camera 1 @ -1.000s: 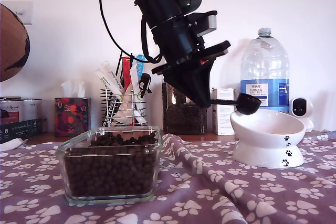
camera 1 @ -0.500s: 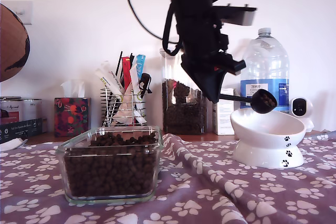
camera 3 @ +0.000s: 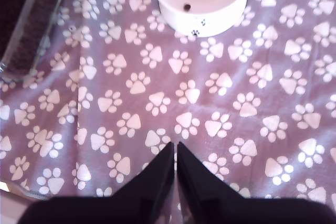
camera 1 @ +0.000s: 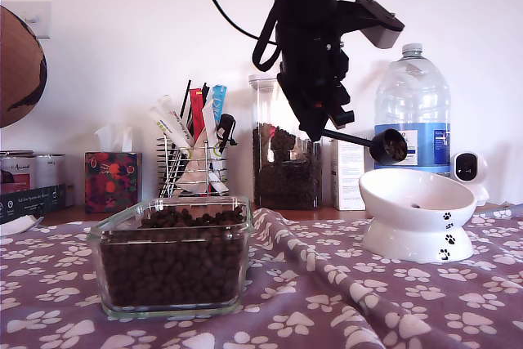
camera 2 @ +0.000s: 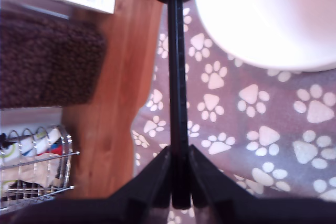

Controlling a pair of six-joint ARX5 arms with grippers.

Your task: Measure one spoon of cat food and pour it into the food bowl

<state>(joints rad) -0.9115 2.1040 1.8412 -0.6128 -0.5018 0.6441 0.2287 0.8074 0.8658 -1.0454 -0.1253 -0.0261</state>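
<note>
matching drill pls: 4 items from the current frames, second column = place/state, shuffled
Things:
1. spoon
2. food bowl
3. square glass dish
4. my second gripper

Places or states:
A. on the cloth at the exterior view's left, heaped with kibble
B. jaws together, holding nothing, over the paw-print cloth
C. held by its handle in my first gripper, cup above the bowl's rim
D. on the cloth at the exterior view's right, one pellet visible inside

Pairs: 1-C, 2-D, 3-A, 4-B
</note>
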